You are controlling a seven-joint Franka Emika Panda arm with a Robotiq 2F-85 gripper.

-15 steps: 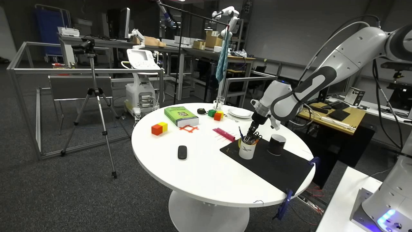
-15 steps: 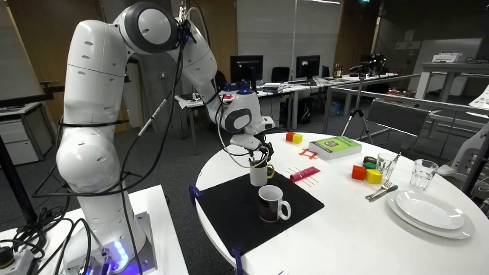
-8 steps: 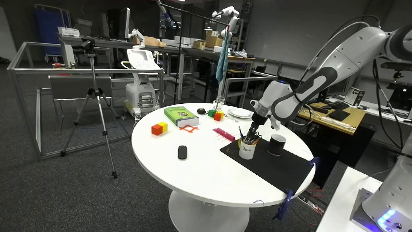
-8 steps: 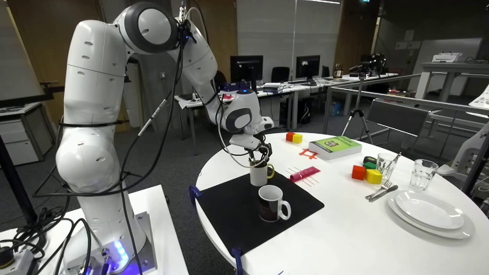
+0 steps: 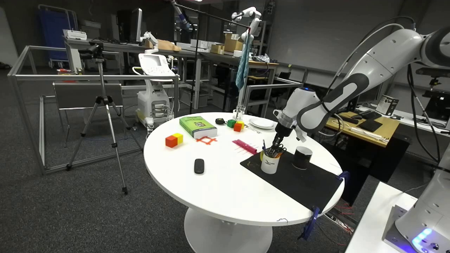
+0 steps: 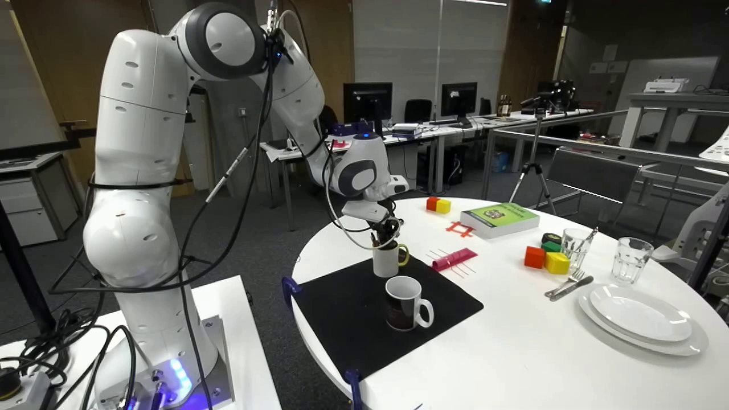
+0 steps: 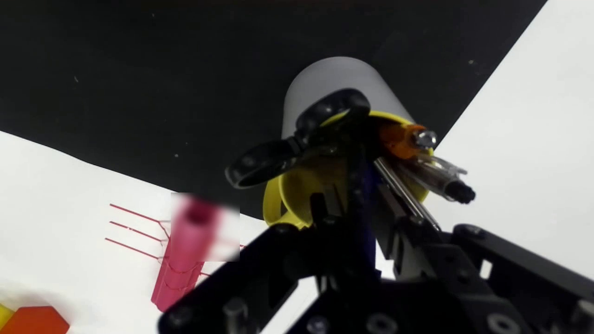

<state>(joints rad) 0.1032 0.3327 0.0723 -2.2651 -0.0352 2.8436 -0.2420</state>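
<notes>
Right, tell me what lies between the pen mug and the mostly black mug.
Bare black mat, seen in an exterior view, separates the pen mug from the mostly black mug.

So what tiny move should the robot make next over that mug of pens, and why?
I'd probably have the gripper squeeze gently before lifting anything: its jaws stand either side of a dark blue item in the mug, but whether they hold it firmly is hard to see, and scissors and a clear pen crowd close by.
</notes>
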